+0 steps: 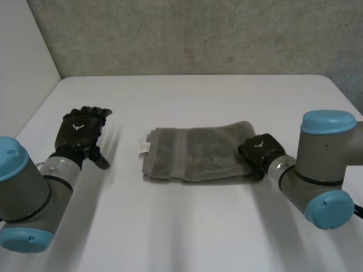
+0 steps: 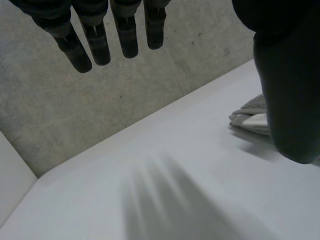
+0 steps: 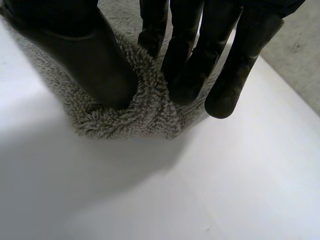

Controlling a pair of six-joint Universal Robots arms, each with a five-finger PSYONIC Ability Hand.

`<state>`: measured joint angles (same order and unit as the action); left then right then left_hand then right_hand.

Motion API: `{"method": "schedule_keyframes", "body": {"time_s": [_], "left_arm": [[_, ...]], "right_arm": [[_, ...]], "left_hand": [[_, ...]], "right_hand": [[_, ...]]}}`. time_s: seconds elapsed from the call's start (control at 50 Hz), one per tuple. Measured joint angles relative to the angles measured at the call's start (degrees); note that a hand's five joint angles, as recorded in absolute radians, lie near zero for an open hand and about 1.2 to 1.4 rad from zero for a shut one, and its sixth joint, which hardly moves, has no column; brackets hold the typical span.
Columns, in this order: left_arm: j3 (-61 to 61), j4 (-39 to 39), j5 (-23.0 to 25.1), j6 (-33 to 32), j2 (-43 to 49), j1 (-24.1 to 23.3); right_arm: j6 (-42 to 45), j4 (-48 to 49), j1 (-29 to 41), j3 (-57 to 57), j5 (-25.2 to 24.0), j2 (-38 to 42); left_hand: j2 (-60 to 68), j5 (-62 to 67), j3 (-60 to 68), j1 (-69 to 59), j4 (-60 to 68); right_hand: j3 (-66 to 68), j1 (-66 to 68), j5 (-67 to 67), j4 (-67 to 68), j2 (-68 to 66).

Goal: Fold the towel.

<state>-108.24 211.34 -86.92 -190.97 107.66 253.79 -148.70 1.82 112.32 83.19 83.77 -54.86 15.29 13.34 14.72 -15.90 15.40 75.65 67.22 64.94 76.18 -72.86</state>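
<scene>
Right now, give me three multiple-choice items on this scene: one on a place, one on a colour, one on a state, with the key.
1. Where on the grey towel is the right hand?
A. the end toward the right arm
B. the middle
C. the labelled end
2. What colour is the towel's label?
A. black
B. white
C. green
3. How is the left hand?
A. pinching the towel
B. fisted on the towel
C. open, apart from the towel
Key: 1 A, thumb and fingers pinch that end; 2 B, the label at the opposite end is white; 3 C, its fingers are straight over the table.
</scene>
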Motion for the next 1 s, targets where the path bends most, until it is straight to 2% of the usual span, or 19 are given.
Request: {"method": "schedule_keyframes", "body": {"time_s": [0.16,0.26,0.4,0.52,0.56,0.6,0.62,0.68,0.86,1.0], "left_arm": [[0.44,0.04,-0.01,0.01,-0.78,-0.42],[1.93,0.01,-0.08,0.13,-1.90,-0.74],[5.75,-0.14,-0.40,1.68,-3.22,-1.25],[8.63,-0.43,-0.59,5.52,-3.23,-1.75],[9.88,-0.60,-0.77,7.69,-3.09,-1.98],[10.76,-0.71,-0.91,9.19,-2.88,-2.13],[11.44,-0.78,-0.99,10.22,-2.74,-2.27],[12.78,-0.93,-1.10,11.75,-2.13,-2.75],[16.83,-2.45,-1.13,12.71,2.14,-5.94],[19.34,-6.23,-1.08,12.29,7.77,-9.64]], "right_arm": [[1.38,0.18,1.92,-6.90,1.87,-1.27],[3.88,-2.07,7.74,-15.04,1.56,-0.96],[9.65,-7.31,21.41,-30.40,-0.91,7.80],[11.59,-10.94,27.63,-39.59,-2.21,15.59],[11.14,-11.93,28.49,-41.98,-2.02,17.55],[10.13,-12.43,28.71,-43.16,-1.54,18.42],[8.96,-12.67,28.74,-43.77,-1.00,18.76],[4.96,-13.08,28.29,-44.24,0.66,18.42],[-12.76,-13.47,21.36,-35.96,3.04,8.77],[-18.24,-13.29,15.55,-28.84,1.83,4.45]], "left_hand": [[0.00,0.00,0.00,0.03,0.00],[0.00,-0.01,0.00,0.12,0.00],[0.00,-0.06,-0.01,0.15,0.00],[0.00,-0.06,0.00,0.15,0.00],[0.00,-0.06,0.00,0.15,0.00],[0.00,-0.05,0.00,0.15,0.00],[0.00,-0.05,-0.01,0.15,0.00],[0.00,0.08,-0.01,0.15,0.00],[0.01,0.19,0.00,0.15,0.00],[0.03,1.10,0.13,0.15,0.01]], "right_hand": [[0.15,0.00,0.00,0.17,0.00],[0.16,0.01,0.15,0.17,0.00],[0.19,0.01,0.25,0.17,-0.51],[0.02,0.01,0.18,-0.07,-0.50],[-10.51,-5.21,-10.32,-11.05,9.81],[-26.46,-20.13,-25.86,-25.84,25.15],[-37.83,-32.43,-38.27,-38.53,36.87],[-58.14,-52.06,-60.03,-58.64,56.18],[-62.07,-54.02,-61.49,-61.86,58.85],[-62.07,-54.06,-61.49,-61.86,58.85]]}}
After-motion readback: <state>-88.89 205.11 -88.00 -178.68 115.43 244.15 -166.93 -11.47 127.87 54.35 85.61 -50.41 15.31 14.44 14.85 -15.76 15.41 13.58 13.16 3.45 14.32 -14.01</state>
